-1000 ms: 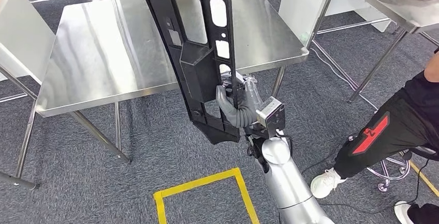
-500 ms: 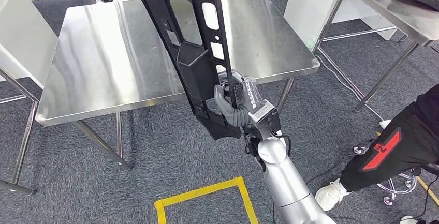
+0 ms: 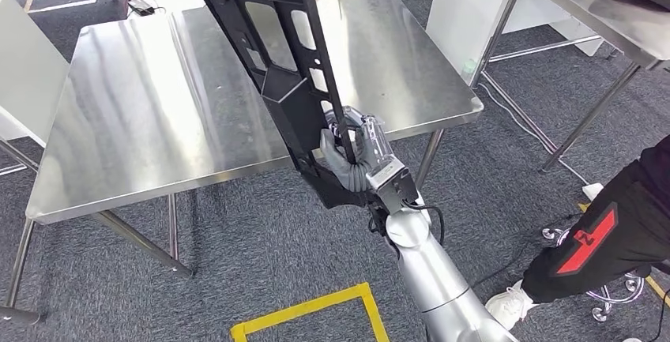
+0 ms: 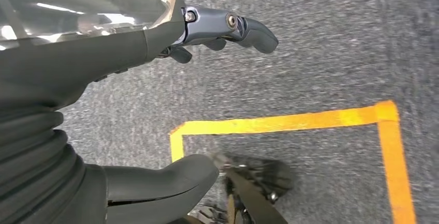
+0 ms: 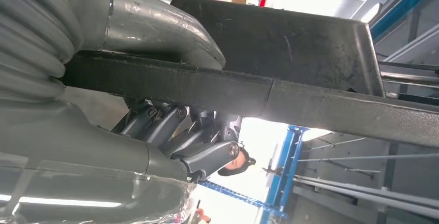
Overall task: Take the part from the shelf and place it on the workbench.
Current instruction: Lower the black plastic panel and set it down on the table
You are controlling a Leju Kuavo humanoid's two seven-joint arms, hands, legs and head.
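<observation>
R hand (image 3: 353, 155) grips part (image 3: 272, 58) low end | long way points up, away over bench (image 3: 142, 113) | we tip it flat next | L hand (image 4: 155, 43) holds nothing, fingers apart

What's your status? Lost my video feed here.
Right hand grips the black part near its lower end, held over the workbench. Left hand holds nothing, above the floor. A person stands to the right.
</observation>
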